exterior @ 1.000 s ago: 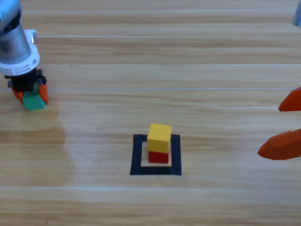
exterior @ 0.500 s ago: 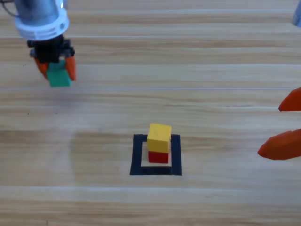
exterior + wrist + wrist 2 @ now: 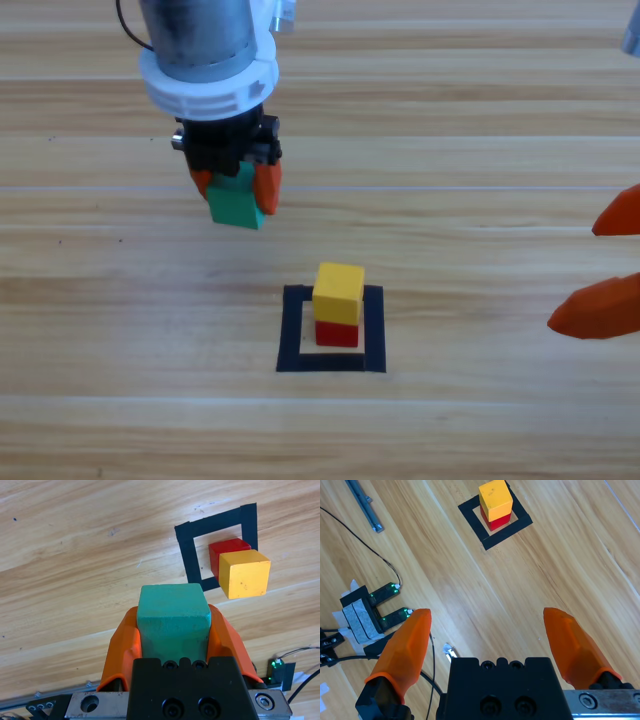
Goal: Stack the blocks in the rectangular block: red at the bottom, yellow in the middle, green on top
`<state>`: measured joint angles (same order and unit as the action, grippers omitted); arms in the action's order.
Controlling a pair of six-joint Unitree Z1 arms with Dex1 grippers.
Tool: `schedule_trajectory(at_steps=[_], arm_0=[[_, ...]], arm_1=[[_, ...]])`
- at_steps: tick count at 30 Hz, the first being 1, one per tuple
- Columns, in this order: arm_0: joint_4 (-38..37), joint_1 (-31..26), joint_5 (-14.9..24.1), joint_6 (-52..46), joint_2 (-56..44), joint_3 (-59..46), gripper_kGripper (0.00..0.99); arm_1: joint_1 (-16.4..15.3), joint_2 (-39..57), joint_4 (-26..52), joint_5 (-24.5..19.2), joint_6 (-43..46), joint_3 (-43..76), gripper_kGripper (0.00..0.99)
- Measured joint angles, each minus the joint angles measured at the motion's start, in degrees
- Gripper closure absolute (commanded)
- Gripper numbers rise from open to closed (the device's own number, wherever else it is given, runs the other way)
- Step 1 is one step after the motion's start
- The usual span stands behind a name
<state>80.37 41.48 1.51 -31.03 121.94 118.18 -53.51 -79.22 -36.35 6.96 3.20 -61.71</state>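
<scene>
the green cube point(image 3: 236, 205) sits clamped between the two orange jaws of my left gripper point(image 3: 237, 187), off the table, up and to the left of the black tape rectangle point(image 3: 291, 330) in the high view. in my left wrist view the cube point(image 3: 173, 617) fills the gap between the jaws and pokes out past their tips, with bare wood beneath it. inside the rectangle the red cube point(image 3: 337, 333) rests on the wood and the yellow cube point(image 3: 338, 292) sits on top of it, slightly askew. my right gripper point(image 3: 606, 268) waits at the right edge of the wooden table point(image 3: 480, 150), jaws spread wide apart with nothing between them, well apart from the stack.
</scene>
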Motion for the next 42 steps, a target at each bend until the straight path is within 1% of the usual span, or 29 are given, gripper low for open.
schedule_trajectory(at_steps=[9, 13, 18, 23, 32, 42], arm_0=[[0.06, 0.72, -0.79, -2.76, 0.35, 1.0, 0.99], [0.11, 1.87, -0.8, -6.58, 1.31, 2.04, 0.99], [0.11, 4.64, -0.8, -12.51, 3.11, 2.29, 0.99], [0.14, 6.64, -0.8, -15.84, 5.07, 4.38, 0.99], [0.16, 9.2, -0.79, -17.29, 5.97, 6.62, 0.99], [0.17, 9.31, -0.31, -17.17, 7.73, 6.79, 0.99]], arm_1=[[0.0, 0.0, 0.0, 0.0, 0.0, 0.0, 0.0], [0.0, -0.07, 0.0, 0.0, 0.0, 0.0, 0.0], [0.0, -0.16, 0.0, 0.0, 0.0, 0.0, 0.0], [0.0, -0.17, 0.0, 0.0, 0.0, 0.0, 0.0], [0.0, -0.18, 0.0, 0.0, 0.0, -0.01, 0.0], [0.0, -0.18, 0.0, 0.0, 0.0, -0.01, 0.0]])
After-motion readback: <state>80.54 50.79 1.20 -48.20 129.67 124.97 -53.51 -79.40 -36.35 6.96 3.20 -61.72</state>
